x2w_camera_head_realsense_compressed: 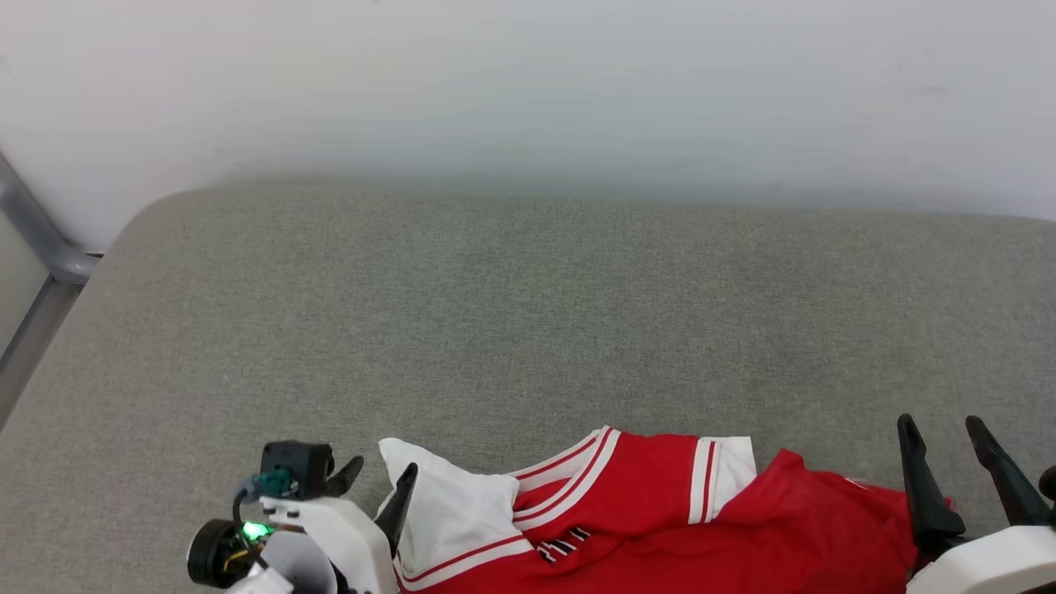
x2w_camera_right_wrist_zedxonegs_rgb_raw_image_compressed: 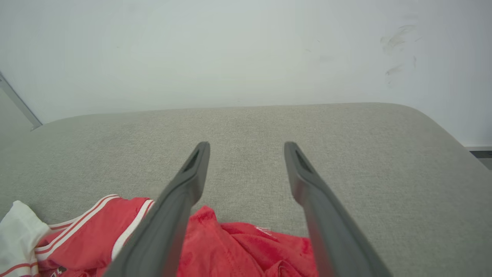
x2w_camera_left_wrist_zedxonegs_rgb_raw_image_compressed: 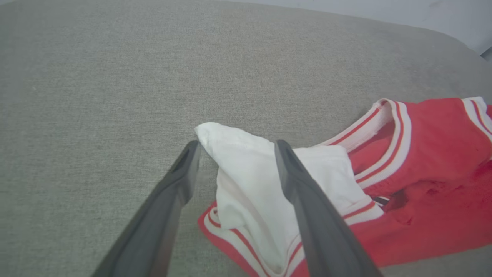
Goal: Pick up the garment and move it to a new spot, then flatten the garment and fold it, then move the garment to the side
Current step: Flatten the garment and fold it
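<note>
At the bottom left of the head view my left end effector [x2w_camera_head_realsense_compressed: 384, 464] stands with its fingers apart; in its wrist view the white sleeve [x2w_camera_left_wrist_zedxonegs_rgb_raw_image_compressed: 246, 169] lies between and under the two fingers, loose and not pinched. At the bottom right my right end effector [x2w_camera_head_realsense_compressed: 939, 421] is also spread wide, hanging over the bunched red body cloth [x2w_camera_right_wrist_zedxonegs_rgb_raw_image_compressed: 246, 246] and gripping nothing.

The garment [x2w_camera_head_realsense_compressed: 660, 511] lies crumpled along the bottom edge of the frame, between my two end effectors, on the near strip of the grey padded surface [x2w_camera_head_realsense_compressed: 528, 313]. Its striped collar [x2w_camera_head_realsense_compressed: 569, 478] faces up in the lower middle.

I judge it light, limp and not slippery. It should drape and fold over itself when lifted, so a single pinch would leave it hanging in a bundle. The better holds look like the two shoulder seams on either side of the collar, or the striped sleeve hems, where the cloth is doubled and gives more to bite on.

Beyond the garment the padded surface runs to the pale wall [x2w_camera_head_realsense_compressed: 528, 82] across the top, with a metal rail [x2w_camera_head_realsense_compressed: 41, 239] at the upper left
</note>
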Available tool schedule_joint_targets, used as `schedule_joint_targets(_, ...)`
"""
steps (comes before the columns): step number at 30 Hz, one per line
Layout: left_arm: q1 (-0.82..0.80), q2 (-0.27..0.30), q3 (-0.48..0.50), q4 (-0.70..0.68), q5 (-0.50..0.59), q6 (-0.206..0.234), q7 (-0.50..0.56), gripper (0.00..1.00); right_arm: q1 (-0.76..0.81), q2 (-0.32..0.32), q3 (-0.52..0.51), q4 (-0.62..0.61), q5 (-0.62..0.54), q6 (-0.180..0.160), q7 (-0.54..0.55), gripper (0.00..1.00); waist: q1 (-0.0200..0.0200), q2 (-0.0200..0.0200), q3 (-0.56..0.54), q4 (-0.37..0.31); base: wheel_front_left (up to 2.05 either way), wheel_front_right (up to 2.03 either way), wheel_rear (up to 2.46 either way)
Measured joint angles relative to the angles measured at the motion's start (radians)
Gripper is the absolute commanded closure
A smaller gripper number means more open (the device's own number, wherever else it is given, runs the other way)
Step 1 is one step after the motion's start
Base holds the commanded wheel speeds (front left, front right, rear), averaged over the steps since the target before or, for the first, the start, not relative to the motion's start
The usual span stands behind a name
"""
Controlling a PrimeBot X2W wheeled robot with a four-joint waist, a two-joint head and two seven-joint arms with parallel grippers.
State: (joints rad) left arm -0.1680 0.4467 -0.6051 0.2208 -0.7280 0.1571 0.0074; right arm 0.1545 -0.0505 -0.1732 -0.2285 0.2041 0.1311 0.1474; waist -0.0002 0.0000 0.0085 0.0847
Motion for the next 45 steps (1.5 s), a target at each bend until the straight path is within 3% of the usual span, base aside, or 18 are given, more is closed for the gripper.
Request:
schedule_joint_targets(6,-0.106,0.046,-0.014,0.032,-0.073,-0.075,0.218,0.0,-0.007,0.0,0.013,-0.007,0.001,0.0,0.004,0.0,0.0001,0.0,0.033,-0.018,0.0,0.0,0.0)
schedule_joint_targets(11,-0.195,0.074,-0.024,0.086,-0.118,-0.113,0.372,0.0,-0.035,0.0,0.021,-0.007,0.0,0.0,0.003,0.0,0.0002,0.0,0.087,-0.042,0.0,0.0,0.0)
schedule_joint_targets(17,-0.257,0.087,-0.039,0.168,-0.146,-0.151,0.472,0.0,-0.057,0.0,0.025,0.019,0.009,0.0,-0.015,0.0,0.0003,0.0,0.147,-0.082,0.0,0.0,0.0)
schedule_joint_targets(18,-0.26,0.086,-0.04,0.178,-0.152,-0.159,0.486,0.18,-0.06,0.0,0.026,0.025,0.009,0.0,-0.017,0.0,0.0002,0.0,0.153,-0.089,0.0,0.0,0.0)
schedule_joint_targets(19,-0.265,0.086,-0.039,0.188,-0.167,-0.167,0.498,0.63,-0.063,0.0,0.026,0.029,0.01,0.0,-0.022,0.0,0.0002,0.0,0.158,-0.096,0.0,0.0,0.0)
schedule_joint_targets(20,-0.27,0.088,-0.039,0.198,-0.174,-0.174,0.509,1.0,-0.067,0.0,0.025,0.034,0.015,0.0,-0.024,0.0,0.0002,0.0,0.161,-0.102,0.0,0.0,0.0)
schedule_joint_targets(24,-0.284,0.092,-0.043,0.219,-0.169,-0.186,0.506,1.0,-0.07,0.0,0.018,0.048,0.018,0.0,-0.03,0.0,0.0003,0.0,0.161,-0.112,0.0,0.0,0.0)
schedule_joint_targets(32,-0.334,0.109,-0.034,0.172,-0.091,-0.188,0.379,1.0,-0.072,0.0,0.001,0.071,0.034,0.0,-0.039,0.0,0.0003,0.0,0.126,-0.084,0.0,0.0,0.0)
schedule_joint_targets(39,-0.336,0.172,0.017,0.068,-0.088,-0.143,0.349,1.0,-0.067,0.0,-0.008,0.075,0.034,0.0,-0.035,0.0,0.0002,0.0,0.099,-0.023,0.0,0.0,0.0)
schedule_joint_targets(45,-0.147,0.249,0.066,-0.029,-0.145,-0.061,0.339,1.0,-0.061,0.0,-0.016,0.076,0.036,0.0,-0.035,0.0,0.0002,0.0,0.083,0.025,0.0,0.0,0.0)
